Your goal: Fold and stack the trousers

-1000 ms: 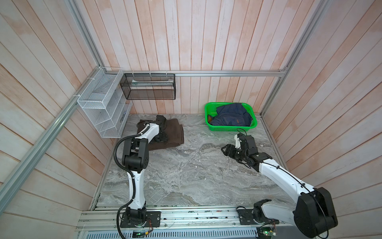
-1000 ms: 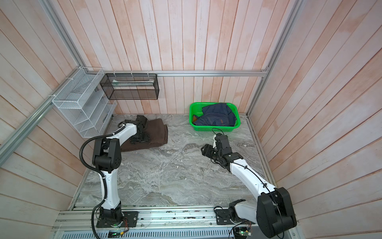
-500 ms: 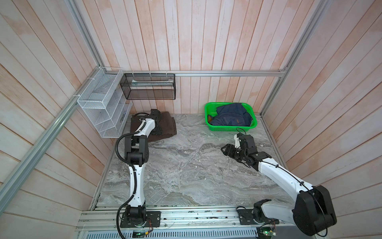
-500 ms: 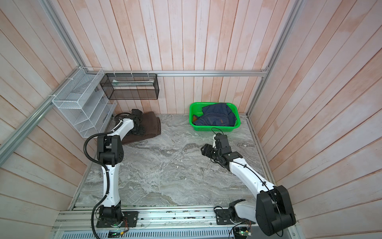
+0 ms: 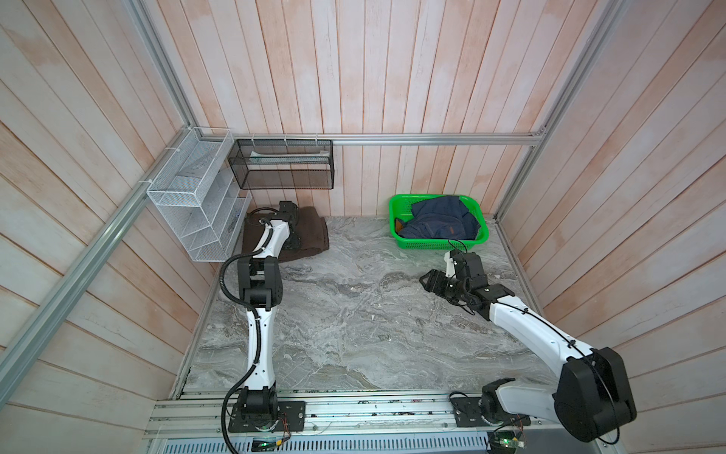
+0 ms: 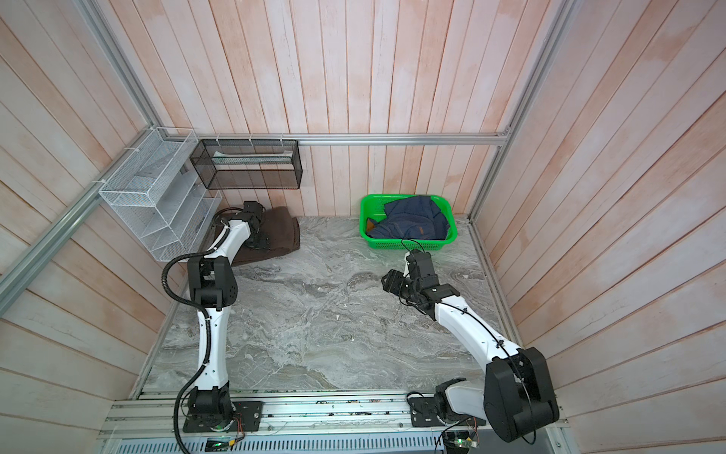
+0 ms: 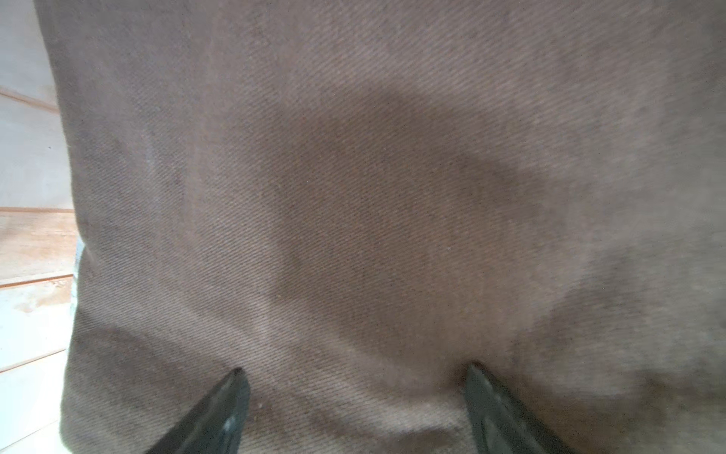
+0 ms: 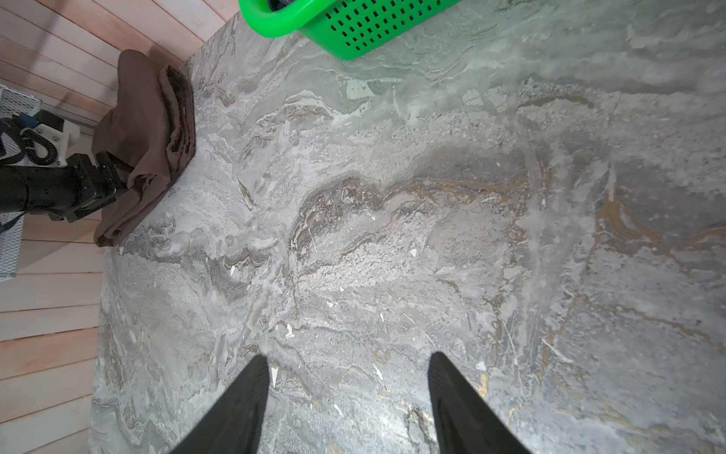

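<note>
L gripper (image 7: 355,373) spread wide, nothing held, tips over brown fabric. Table (image 5: 353,322): trousers (image 5: 314,236) lie folded in far-left corner, beside wire rack (image 5: 184,196). R gripper (image 8: 347,359) part open, empty, above bare marble nr basket (image 5: 432,245).

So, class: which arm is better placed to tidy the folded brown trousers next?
Left, probably: the left hand is open over the trousers, while the right hand hangs open over bare table by the green basket.
</note>
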